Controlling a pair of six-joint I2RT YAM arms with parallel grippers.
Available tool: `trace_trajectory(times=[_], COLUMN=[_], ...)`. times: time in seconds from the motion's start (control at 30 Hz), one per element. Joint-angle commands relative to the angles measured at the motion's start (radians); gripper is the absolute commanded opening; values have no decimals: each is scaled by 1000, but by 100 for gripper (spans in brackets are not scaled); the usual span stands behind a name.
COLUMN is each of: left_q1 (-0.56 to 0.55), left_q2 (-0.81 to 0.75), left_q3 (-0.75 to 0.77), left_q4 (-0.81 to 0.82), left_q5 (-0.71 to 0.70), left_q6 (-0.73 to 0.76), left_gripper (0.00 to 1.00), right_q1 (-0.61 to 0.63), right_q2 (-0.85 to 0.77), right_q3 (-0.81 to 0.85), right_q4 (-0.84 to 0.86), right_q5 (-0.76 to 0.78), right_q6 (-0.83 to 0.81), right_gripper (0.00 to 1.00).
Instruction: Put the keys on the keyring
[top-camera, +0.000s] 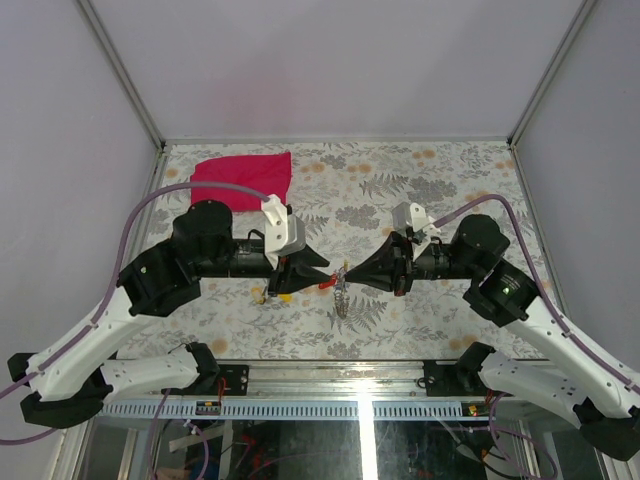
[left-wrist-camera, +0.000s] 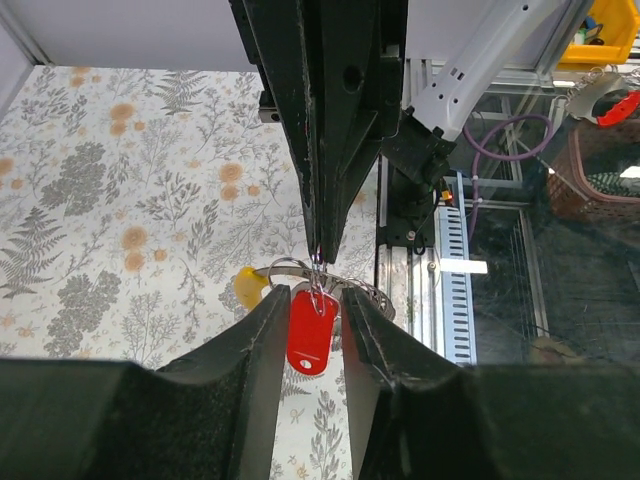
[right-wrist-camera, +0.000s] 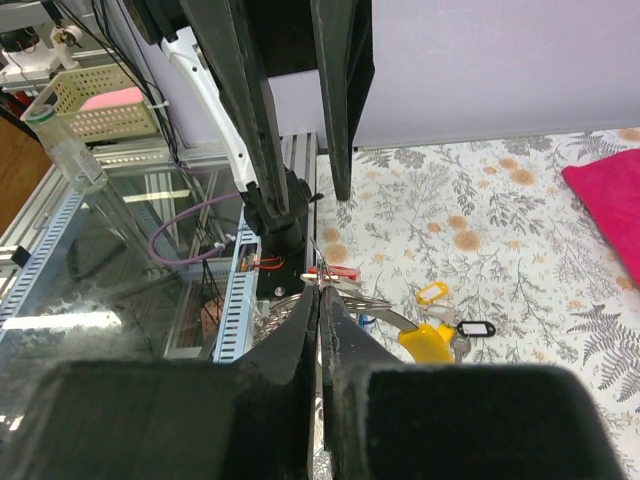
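The red key (left-wrist-camera: 312, 335) is between my left gripper's (left-wrist-camera: 316, 292) part-open jaws. It also shows in the top view (top-camera: 327, 284) and the right wrist view (right-wrist-camera: 338, 272). My right gripper (right-wrist-camera: 321, 292) is shut on the thin metal keyring (right-wrist-camera: 327, 279), tip to tip with the left gripper (top-camera: 325, 273). The ring's chain (top-camera: 342, 300) hangs below the right gripper (top-camera: 348, 272). A yellow key (right-wrist-camera: 430, 340), a yellow tag (right-wrist-camera: 432, 292) and a black tag (right-wrist-camera: 475, 327) lie on the table beneath.
A red cloth (top-camera: 245, 178) lies at the back left of the floral table (top-camera: 440, 190). The table's near edge with its metal rail (top-camera: 330, 385) is just in front of the grippers. Walls close in the left, back and right sides.
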Motion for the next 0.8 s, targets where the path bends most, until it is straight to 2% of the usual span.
trace_trajectory(times=[0.0, 0.23, 0.37, 0.5, 0.7, 0.77], left_q1=[-2, -2, -3, -2, -2, -2], left_q2=[-1, 7, 14, 14, 23, 26], left_q3=[-32, -38, -38, -39, -31, -28], left_q4=[107, 112, 109, 108, 109, 109], left_q5=[35, 57, 56, 46, 45, 49], left_q6=[-41, -40, -36, -36, -35, -34], left_gripper=[29, 27, 16, 12, 0, 0], right_q1=[7, 7, 7, 7, 7, 7], right_q2=[-29, -45, -49, -52, -52, -56], right_q3=[21, 23, 23, 26, 20, 17], right_q4=[104, 111, 121, 121, 137, 142], right_q5=[5, 14, 13, 10, 9, 12], right_q6=[44, 56, 65, 66, 77, 80], right_gripper=[0, 0, 0, 0, 0, 0])
